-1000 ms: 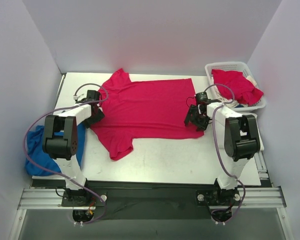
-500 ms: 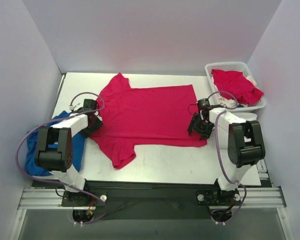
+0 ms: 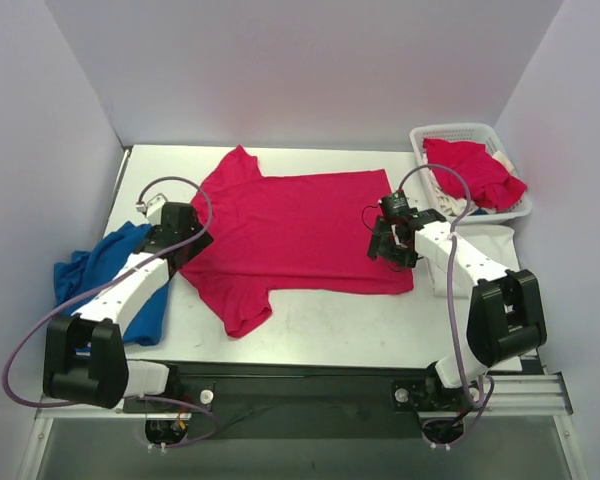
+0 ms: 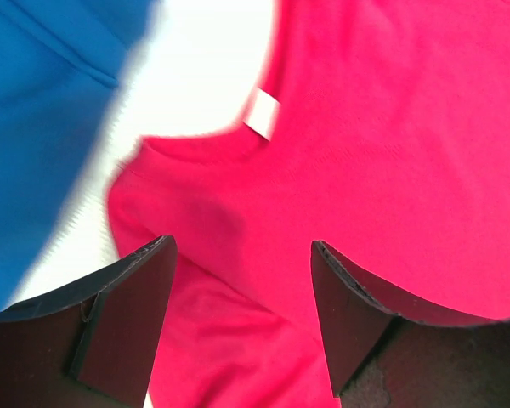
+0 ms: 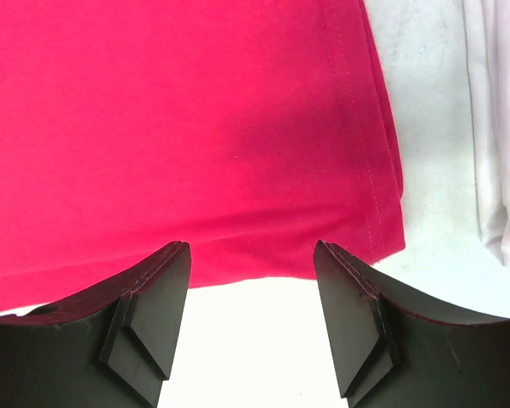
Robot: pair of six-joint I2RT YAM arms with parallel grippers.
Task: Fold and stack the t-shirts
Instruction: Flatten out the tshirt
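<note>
A bright pinkish-red t-shirt (image 3: pixel 290 225) lies spread flat on the white table (image 3: pixel 330 325), collar to the left and hem to the right. My left gripper (image 3: pixel 183 238) is open and empty just above its collar end. In the left wrist view (image 4: pixel 242 323) the jaws stand wide over the red cloth (image 4: pixel 391 153), near the white neck tag (image 4: pixel 262 115). My right gripper (image 3: pixel 388 240) is open and empty over the near hem corner (image 5: pixel 195 127); the open jaws show in the right wrist view (image 5: pixel 251 314). Another red shirt (image 3: pixel 470 170) lies in the basket. A white shirt (image 3: pixel 485 245) lies folded at the right.
The white lattice basket (image 3: pixel 460 131) stands at the back right. A blue cloth (image 3: pixel 110 275) lies bunched at the table's left edge, also in the left wrist view (image 4: pixel 42 127). The white cloth's edge (image 5: pixel 497 127) lies just right of the hem corner.
The red shirt has slid a little toward the front. Both arms have stretched out lower and flatter. The right gripper has moved slightly left over the hem.
</note>
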